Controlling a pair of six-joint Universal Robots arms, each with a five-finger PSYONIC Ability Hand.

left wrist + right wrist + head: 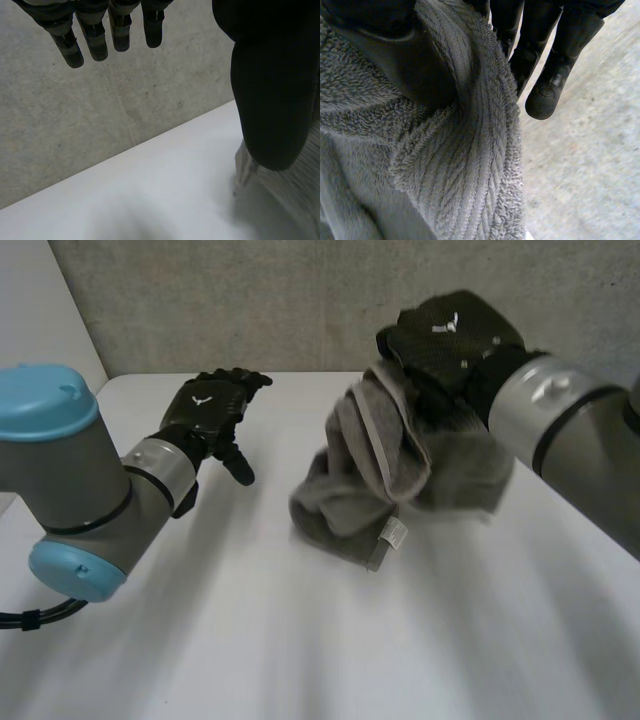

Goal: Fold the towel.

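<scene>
A grey towel (pixel 370 480) hangs bunched from my right hand (pixel 450 335), its lower folds and a white label (pixel 394 533) in the air above the white table (pixel 300 640). In the right wrist view a ribbed edge of the towel (pixel 455 175) is pinched between the thumb and the curled fingers (pixel 555 75) of that hand. My left hand (pixel 205 410) hovers over the table to the left of the towel, apart from it, fingers straight and holding nothing. In the left wrist view the fingers (pixel 95 35) point at the wall, and the towel (pixel 290 195) lies beyond the thumb.
A grey concrete wall (pixel 300 300) stands right behind the table's far edge. Bare table top stretches in front of the towel and under my left arm.
</scene>
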